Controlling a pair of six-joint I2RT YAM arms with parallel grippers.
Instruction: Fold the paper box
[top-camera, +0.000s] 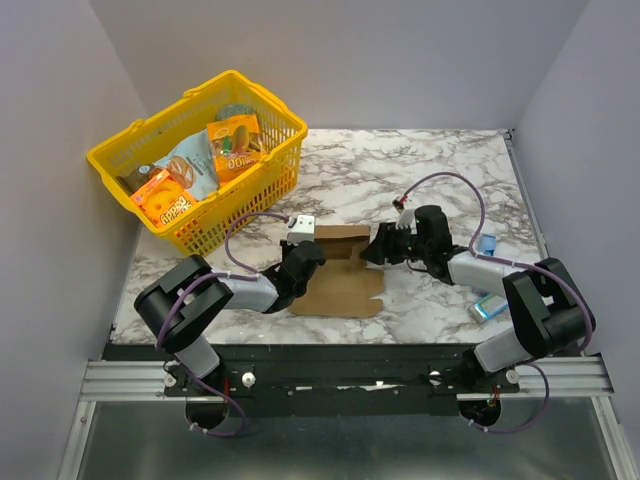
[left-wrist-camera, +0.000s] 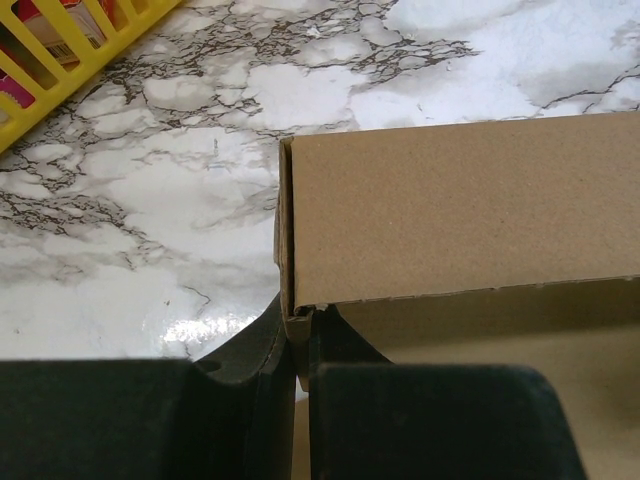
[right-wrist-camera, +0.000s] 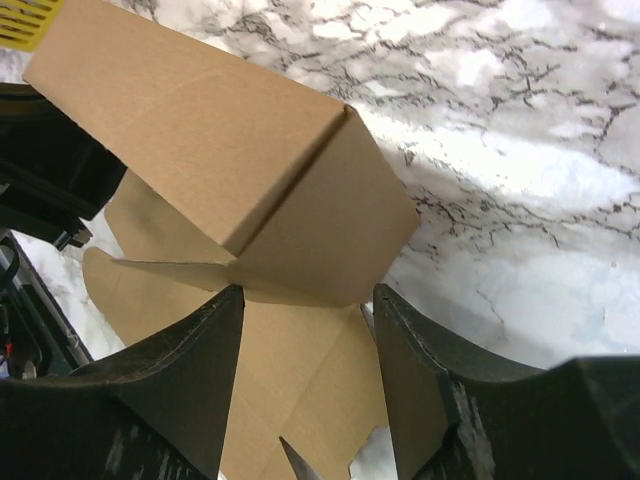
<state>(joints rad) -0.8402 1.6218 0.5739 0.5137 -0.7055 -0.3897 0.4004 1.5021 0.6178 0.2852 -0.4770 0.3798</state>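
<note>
- Centrally on the marble table lies the paper box, plain brown cardboard and only partly formed. One long panel stands raised along the far side, while the rest of the sheet lies flat toward the arms.
- The left gripper is clenched on the paper box. Its two black fingers are pinched together on the thin cardboard at the left corner of the raised panel.
- The right gripper is released, its jaws spread wide, one to each side of the right end of the raised part. Whether either jaw touches the cardboard cannot be told.
- From above, the two grippers face each other across the box, one at each end.
- A yellow basket holding colourful snack packs stands at the far left of the table, well apart from the box.
- A small blue packet lies on the right side of the table beside the right arm, apart from the box.
</note>
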